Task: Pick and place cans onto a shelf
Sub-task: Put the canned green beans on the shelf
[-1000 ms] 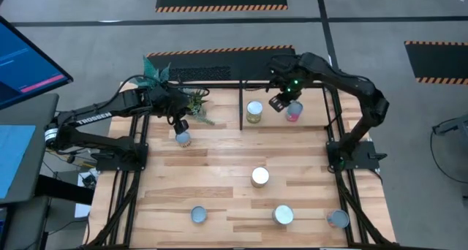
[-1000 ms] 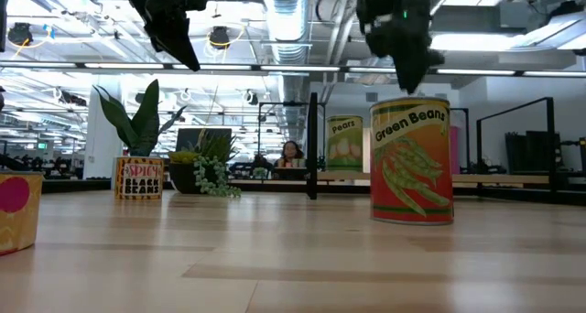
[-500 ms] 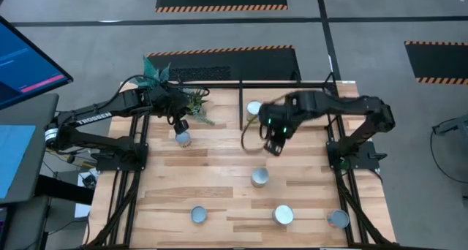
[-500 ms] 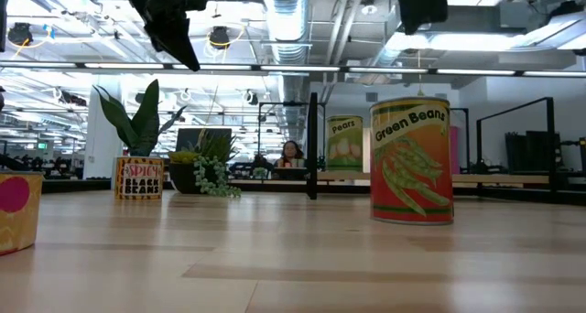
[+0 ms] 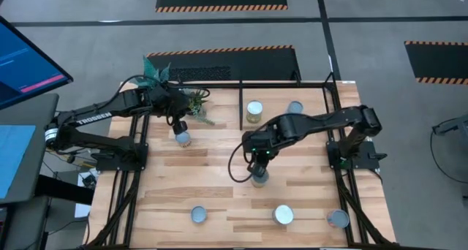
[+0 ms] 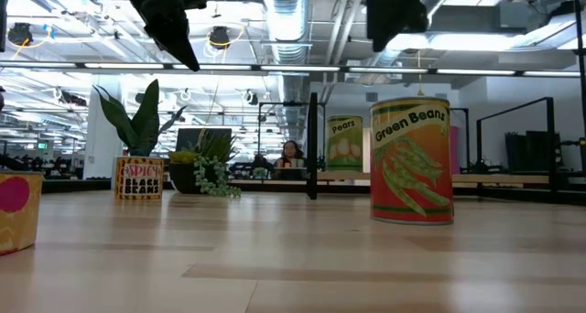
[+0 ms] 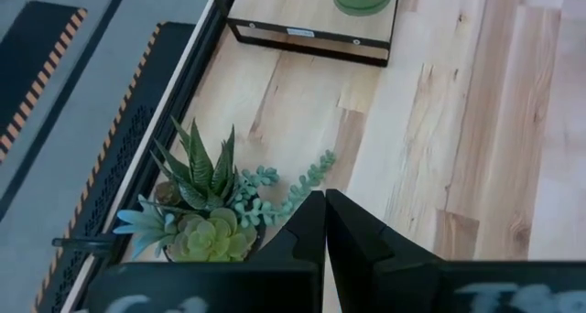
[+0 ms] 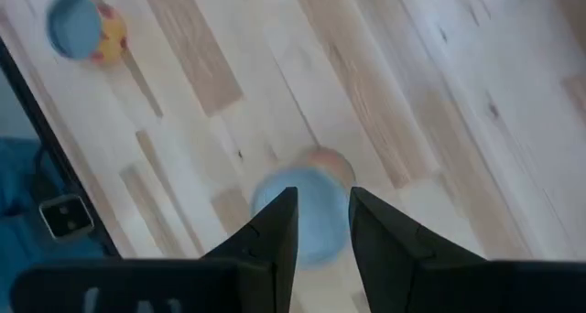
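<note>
Right of centre in the level view stands the Green Beans can (image 6: 411, 160), upright on the wooden table (image 5: 219, 169), its label yellow-green above an orange-red band with long green pods drawn on it. From overhead this same can (image 5: 259, 177) sits near the middle of the table, largely hidden under the right gripper (image 5: 259, 164). In the right wrist view we see its pale blue-grey round top (image 8: 302, 223) just past the two dark fingers (image 8: 276, 232), which stand apart with a clear gap and have hold of nothing.

Along the near edge we count three more cans, each showing a round top: one at the left (image 5: 198, 215), a shinier one in the middle (image 5: 283, 215), and one by the right corner (image 5: 338, 219).

Farther back, the left gripper (image 5: 180, 126) hangs above another can (image 5: 183, 139) beside the small potted plants (image 5: 191, 100); its fingers (image 7: 308, 232) are pressed together on nothing.

Farthest off is the shelf (image 5: 289, 107), a bay of thin black bars on the light wood. Two cans stand in it: the yellow-green Pears can (image 5: 254, 111) just inside the left post, and a blue-grey-topped one (image 5: 295, 107) beside it.
</note>
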Action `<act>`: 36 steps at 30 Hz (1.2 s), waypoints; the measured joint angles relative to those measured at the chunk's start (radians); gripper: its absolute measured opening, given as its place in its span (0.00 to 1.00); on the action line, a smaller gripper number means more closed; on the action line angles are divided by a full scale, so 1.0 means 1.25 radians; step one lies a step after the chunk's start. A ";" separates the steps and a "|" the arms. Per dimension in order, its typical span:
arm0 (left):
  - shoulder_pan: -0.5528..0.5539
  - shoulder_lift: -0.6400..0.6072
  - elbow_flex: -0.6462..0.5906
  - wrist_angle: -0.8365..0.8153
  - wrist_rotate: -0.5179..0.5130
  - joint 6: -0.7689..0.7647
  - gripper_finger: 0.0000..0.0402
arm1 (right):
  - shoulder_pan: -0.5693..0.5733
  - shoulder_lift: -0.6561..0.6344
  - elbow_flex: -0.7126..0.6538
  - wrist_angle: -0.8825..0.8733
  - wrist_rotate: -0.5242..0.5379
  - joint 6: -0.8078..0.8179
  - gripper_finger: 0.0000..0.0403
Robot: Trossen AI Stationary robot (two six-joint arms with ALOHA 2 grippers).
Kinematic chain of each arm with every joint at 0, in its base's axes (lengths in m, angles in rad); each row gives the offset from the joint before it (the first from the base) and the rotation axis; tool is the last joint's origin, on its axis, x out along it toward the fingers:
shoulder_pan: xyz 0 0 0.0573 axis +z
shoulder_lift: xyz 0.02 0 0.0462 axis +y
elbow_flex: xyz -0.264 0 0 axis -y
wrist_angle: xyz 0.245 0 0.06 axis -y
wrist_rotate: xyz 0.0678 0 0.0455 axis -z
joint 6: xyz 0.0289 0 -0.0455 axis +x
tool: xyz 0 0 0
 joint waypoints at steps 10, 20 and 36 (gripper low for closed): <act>0.000 0.000 0.000 -0.060 -0.002 -0.009 0.00 | 0.014 0.002 -0.129 0.097 0.027 0.116 0.36; 0.000 0.000 0.000 -0.060 -0.027 -0.041 0.00 | 0.021 -0.010 -0.205 0.083 0.026 0.052 0.39; 0.000 0.000 0.000 -0.058 -0.042 -0.062 0.00 | 0.020 -0.010 -0.238 0.120 0.023 -0.026 0.38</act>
